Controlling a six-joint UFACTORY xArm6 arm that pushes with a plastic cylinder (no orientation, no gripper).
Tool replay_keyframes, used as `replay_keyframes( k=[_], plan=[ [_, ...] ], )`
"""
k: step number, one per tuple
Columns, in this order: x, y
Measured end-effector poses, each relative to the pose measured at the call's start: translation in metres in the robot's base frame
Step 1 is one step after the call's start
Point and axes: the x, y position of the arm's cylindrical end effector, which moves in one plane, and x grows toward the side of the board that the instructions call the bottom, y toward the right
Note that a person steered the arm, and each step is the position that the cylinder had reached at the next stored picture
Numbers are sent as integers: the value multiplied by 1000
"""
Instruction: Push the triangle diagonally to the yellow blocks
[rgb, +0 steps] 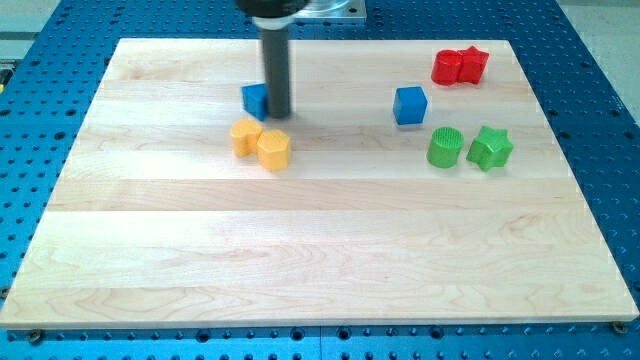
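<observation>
A small blue triangle block (255, 98) lies at the upper middle-left of the wooden board (300, 250). My tip (277, 115) stands right against the triangle's right side, partly hiding it. Two yellow blocks sit just below: a yellow-orange block (246, 136) and a yellow hexagonal block (273, 150), touching each other. The triangle is a short way above the yellow pair, apart from them.
A blue cube (410, 105) lies right of centre. Two red blocks (459, 66) touch each other at the upper right. A green cylinder (446, 147) and a green star block (490, 148) sit side by side below them.
</observation>
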Motion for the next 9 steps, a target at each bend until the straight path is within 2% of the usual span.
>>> replay_keyframes(
  k=[1, 2, 3, 4, 5, 6, 7, 8, 9],
  plan=[
    [-15, -43],
    [-42, -26],
    [-25, -89],
    [-2, -115],
    [86, -134],
    [117, -126],
    [56, -136],
    [64, -160],
    [133, -146]
  ],
)
